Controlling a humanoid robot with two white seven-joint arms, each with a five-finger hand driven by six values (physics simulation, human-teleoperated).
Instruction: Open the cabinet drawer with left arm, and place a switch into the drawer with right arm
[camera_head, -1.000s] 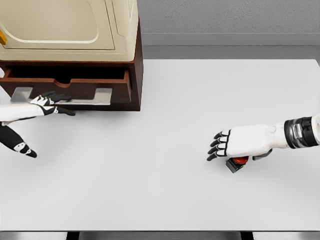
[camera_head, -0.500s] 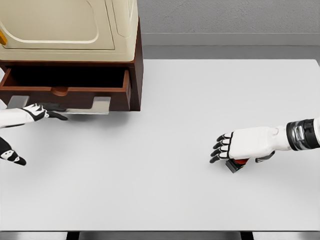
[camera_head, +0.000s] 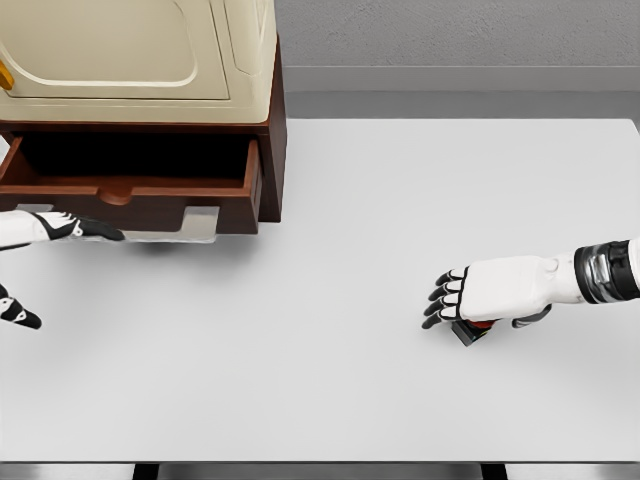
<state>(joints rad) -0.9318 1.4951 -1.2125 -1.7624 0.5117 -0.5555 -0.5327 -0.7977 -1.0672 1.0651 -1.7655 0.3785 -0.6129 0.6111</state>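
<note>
Left hand (camera_head: 60, 228) is open at the open drawer's (camera_head: 130, 190) handle (camera_head: 150, 232); right hand (camera_head: 495, 292) covers the switch (camera_head: 476, 328), fingers loose

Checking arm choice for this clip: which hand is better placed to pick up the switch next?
Right. The right hand hovers directly over the small red-buttoned switch on the white table; the left hand is far across, at the open brown wooden drawer.

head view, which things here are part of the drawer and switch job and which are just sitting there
Part of the job:
- drawer, pulled open
- switch, under the right robot hand
- left robot hand at the drawer front
- cabinet

Just there:
- table
- cream appliance on the cabinet
</note>
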